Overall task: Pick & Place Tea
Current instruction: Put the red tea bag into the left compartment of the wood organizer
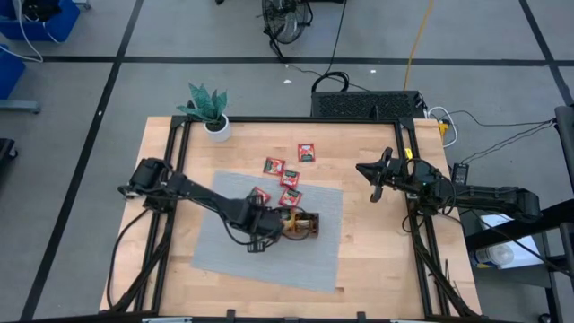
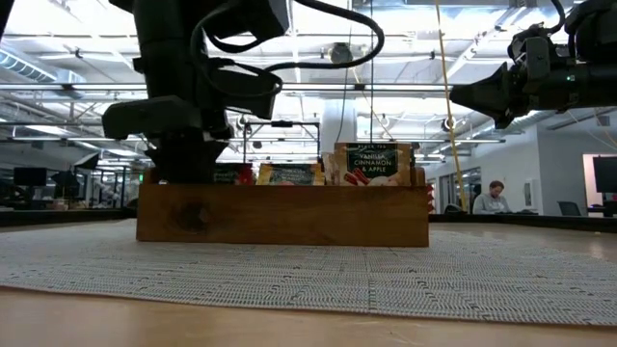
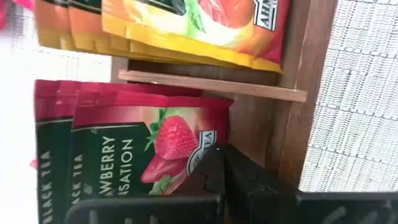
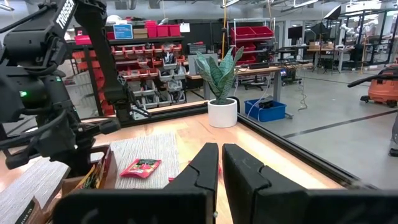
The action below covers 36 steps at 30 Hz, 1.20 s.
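Sachets (image 1: 289,177) of tea, light, thin and limp, lie loose on the grey mat (image 1: 224,242); flat-edge pinching is judged best. Left pincer (image 3: 219,171) is shut inside the tray (image 1: 305,224); right pincer (image 1: 370,170) is shut, idle.

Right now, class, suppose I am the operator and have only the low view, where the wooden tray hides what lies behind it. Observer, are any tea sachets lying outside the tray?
Observer: Yes. About five red sachets lie loose beyond the tray, some on the grey mat, at least one on bare wood.
Operator: Where exactly is the left tool?
Observer: The left tool is shut, down in the tray compartment that holds the strawberry sachets.
Operator: And the right tool?
Observer: The right tool is shut and empty, off the mat, above the table's right side.
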Motion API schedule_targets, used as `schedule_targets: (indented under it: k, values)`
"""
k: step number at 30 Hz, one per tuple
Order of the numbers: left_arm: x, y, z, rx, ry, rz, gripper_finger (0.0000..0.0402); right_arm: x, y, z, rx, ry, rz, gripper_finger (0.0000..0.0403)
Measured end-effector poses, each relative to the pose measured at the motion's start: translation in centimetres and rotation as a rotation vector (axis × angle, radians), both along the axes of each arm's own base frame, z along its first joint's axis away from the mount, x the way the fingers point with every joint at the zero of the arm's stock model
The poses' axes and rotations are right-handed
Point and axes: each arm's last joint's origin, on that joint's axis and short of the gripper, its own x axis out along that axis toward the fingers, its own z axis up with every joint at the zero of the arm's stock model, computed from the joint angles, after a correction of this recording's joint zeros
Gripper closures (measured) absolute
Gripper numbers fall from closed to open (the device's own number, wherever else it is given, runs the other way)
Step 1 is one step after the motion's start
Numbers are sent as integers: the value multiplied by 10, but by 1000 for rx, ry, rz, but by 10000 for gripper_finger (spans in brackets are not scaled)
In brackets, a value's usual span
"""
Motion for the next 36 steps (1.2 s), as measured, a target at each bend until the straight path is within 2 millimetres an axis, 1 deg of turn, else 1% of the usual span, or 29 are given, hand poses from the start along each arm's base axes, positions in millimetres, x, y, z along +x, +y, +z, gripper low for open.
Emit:
schedule_targets:
  k: [8,13,16,20,24,27,29,30,32,34,36]
  values:
    - [-4,-12,0,30,-14,-20,400,0,0,0,0,0,0,389]
    - [-6,-19,1,38,-21,-27,390,0,0,0,0,0,0,390]
    - [-6,-24,4,75,-26,-52,390,0,0,0,0,0,0,389]
    - [-3,-28,21,140,-49,-65,398,0,0,0,0,0,0,390]
    - [3,-28,43,186,-54,-58,385,0,0,0,0,1,0,390]
    - [7,-24,59,305,-70,-84,386,0,0,0,0,1,0,389]
    - [10,-16,71,443,-106,-80,393,0,0,0,0,0,0,389]
    - [12,-9,78,508,-139,-54,396,0,0,0,0,0,0,390]
    - [18,14,89,562,-166,4,398,0,0,0,0,1,0,390]
    - [26,49,94,471,-142,83,388,0,0,0,0,0,0,389]
    - [34,92,95,355,-149,193,363,0,0,0,0,1,0,389]
